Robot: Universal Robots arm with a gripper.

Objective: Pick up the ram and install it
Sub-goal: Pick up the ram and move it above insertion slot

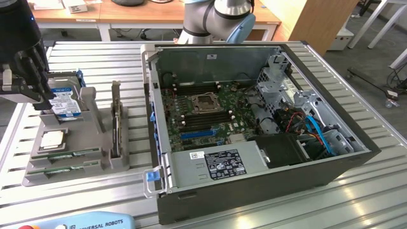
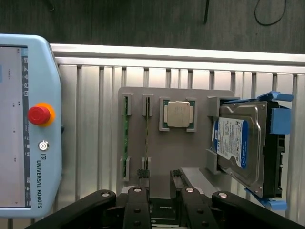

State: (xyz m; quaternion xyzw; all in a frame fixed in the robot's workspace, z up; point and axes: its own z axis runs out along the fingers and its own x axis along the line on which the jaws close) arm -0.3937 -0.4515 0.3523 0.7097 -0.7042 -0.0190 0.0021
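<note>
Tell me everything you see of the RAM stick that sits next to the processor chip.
The RAM stick is a long, thin green circuit board standing on its long edge, so mostly its narrow edge shows. Both ends sit in notched slots of the gray holder. It lies beside the square silver processor chip and parallel to a second stick. It is not yet lifted. The gripper has its jaws open well above the holder. It does not touch the stick.
</note>
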